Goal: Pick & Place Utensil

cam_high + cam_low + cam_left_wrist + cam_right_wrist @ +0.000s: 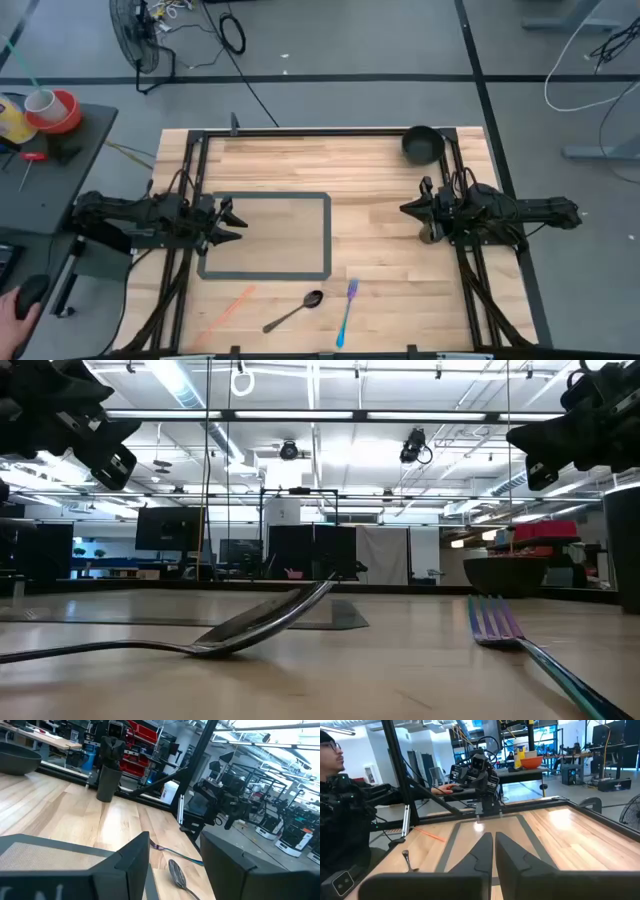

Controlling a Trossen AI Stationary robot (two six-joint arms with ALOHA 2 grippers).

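A metal spoon and a blue-and-purple fork lie flat on the wooden table near its near edge. The spoon and the fork also fill the low view. My left gripper hovers open over the left edge of a grey-bordered rectangle. Past its fingers, the left wrist view shows the spoon and the fork. My right gripper is shut and waits at the table's right side, above the wood. Neither gripper touches anything.
A dark bowl sits at the far right corner. A thin orange stick lies left of the spoon. A person sits beyond the table's left side, by a side table with a cup and orange-red bowl.
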